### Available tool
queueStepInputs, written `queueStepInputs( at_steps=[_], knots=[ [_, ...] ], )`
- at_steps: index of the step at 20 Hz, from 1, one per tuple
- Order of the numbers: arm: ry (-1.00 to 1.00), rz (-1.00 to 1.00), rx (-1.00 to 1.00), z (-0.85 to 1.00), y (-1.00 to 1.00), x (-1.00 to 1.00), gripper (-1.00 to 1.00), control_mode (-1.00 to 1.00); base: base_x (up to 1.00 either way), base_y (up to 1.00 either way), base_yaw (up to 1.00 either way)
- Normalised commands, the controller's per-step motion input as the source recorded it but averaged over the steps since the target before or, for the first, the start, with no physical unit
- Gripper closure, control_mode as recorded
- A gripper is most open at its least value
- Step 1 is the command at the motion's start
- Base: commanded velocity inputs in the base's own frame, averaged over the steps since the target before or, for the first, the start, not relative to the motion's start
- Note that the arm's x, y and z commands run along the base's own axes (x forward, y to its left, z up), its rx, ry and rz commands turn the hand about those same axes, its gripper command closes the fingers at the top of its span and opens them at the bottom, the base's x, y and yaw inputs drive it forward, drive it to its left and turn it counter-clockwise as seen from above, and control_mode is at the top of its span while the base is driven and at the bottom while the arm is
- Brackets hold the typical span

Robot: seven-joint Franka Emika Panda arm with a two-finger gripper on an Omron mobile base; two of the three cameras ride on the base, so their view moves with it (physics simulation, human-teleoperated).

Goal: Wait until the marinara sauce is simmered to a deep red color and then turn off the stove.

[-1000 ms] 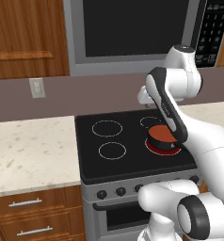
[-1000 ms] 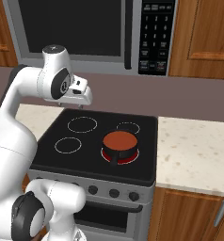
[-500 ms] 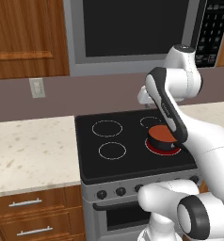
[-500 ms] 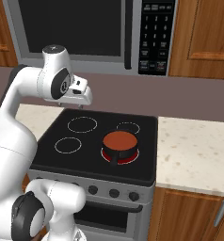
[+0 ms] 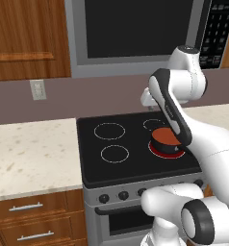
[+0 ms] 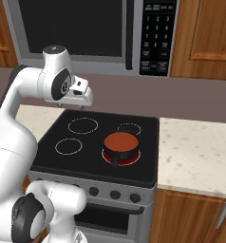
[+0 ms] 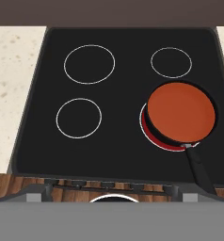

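Our pincer [image 6: 81, 96] hangs released high above the stove [image 6: 98, 142], unmoved over the last second. The marinara sauce [image 7: 181, 112], in its saucepan [image 7: 198, 167] on the glowing front-right burner, remains orange-red, so we judge waiting continues.

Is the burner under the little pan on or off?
On. A red ring glows under the saucepan; the other burner circles stay dark.

Speckled cream counter [image 5: 32, 153] to either side of the range — wood drawer fronts [image 5: 34, 216] with bar pulls below. Dull mauve backsplash wall [image 5: 102, 96] carrying a white outlet plate [image 5: 38, 89]. Above, a steel microwave [image 6: 86, 28] with keypad — flanked by reddish wood cabinets [image 6: 205, 38]. Even, flat lighting.
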Motion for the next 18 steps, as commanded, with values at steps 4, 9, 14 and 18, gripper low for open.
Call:
queueStepInputs(
  at_steps=[4, 9, 14, 18],
  knots=[
    [0.0, 0.0, 0.0, 0.0, 0.0, 0.0, -1.0, -1.0, 0.0, 0.0, 0.0],
    [0.0, 0.0, 0.0, 0.0, 0.0, 0.0, -1.0, -1.0, 0.0, 0.0, 0.0],
    [0.0, 0.0, 0.0, 0.0, 0.0, 0.0, -1.0, -1.0, 0.0, 0.0, 0.0],
    [0.0, 0.0, 0.0, 0.0, 0.0, 0.0, -1.0, -1.0, 0.0, 0.0, 0.0]
  ],
)
